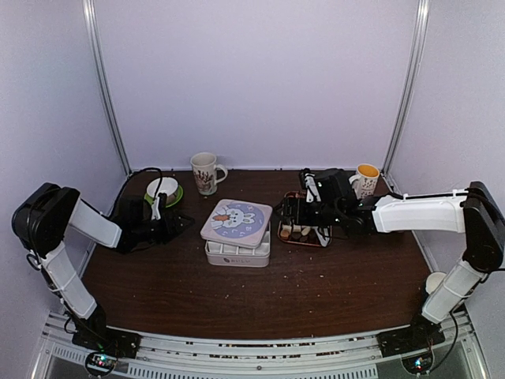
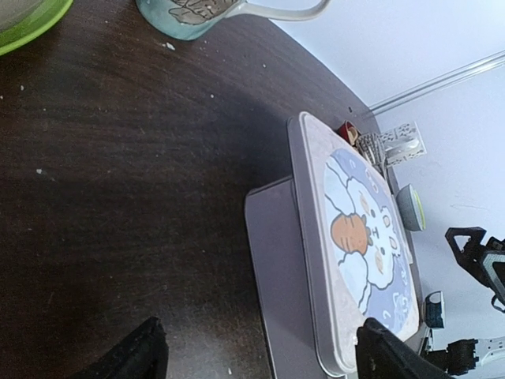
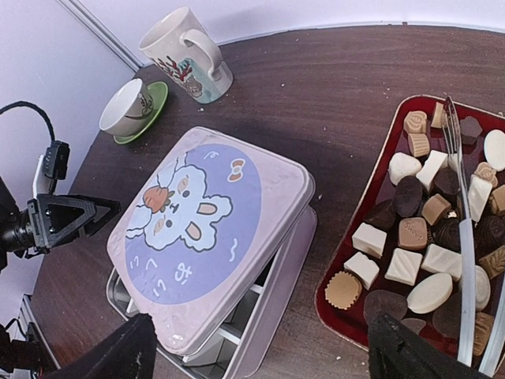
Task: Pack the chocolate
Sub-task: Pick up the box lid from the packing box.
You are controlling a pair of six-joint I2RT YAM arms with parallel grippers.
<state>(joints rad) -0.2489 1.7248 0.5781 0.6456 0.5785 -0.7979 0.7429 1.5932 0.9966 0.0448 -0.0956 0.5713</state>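
- From above, the tin (image 1: pixel 237 251) sits mid-surface (image 1: pixel 158 292) with its rabbit-printed lid (image 1: pixel 236 219) laid on top.
- The chocolate (image 1: pixel 302 232) lies in a red tray (image 1: pixel 316 243) just beside the tin, on its right.
- The left hand (image 1: pixel 180 224) hangs low to the left of the tin, apart from it, and points towards it.
- The right hand (image 1: pixel 286 213) hovers over the tray's left edge, between tray and tin.
- Along the back stand a patterned mug (image 1: pixel 205 172), a cup (image 1: pixel 162 188) on a green saucer (image 1: pixel 175 197), and a second mug (image 1: pixel 365 178) with an orange inside.
- In the left wrist view, the left hand's two fingers (image 2: pixel 142 355) stand wide apart at the bottom corners with nothing between them; it is spread and empty.
- The tin lies ahead of them, and its lid overhangs the tin's wall on the near side.
- The patterned mug's base and a slice of the saucer show at the top edge.
- In the right wrist view, the right hand's fingers (image 3: pixel 410 351) are likewise spread wide, gripping nothing.
- The lid sits askew on the tin, and white dividers (image 3: pixel 251 294) show in the gap on the side towards the tray.
- The chocolate fills the tray as dark, tan and cream pieces lying close together, and silver tongs (image 3: pixel 461 229) rest across them.
- No piece can be seen inside the tin from here.
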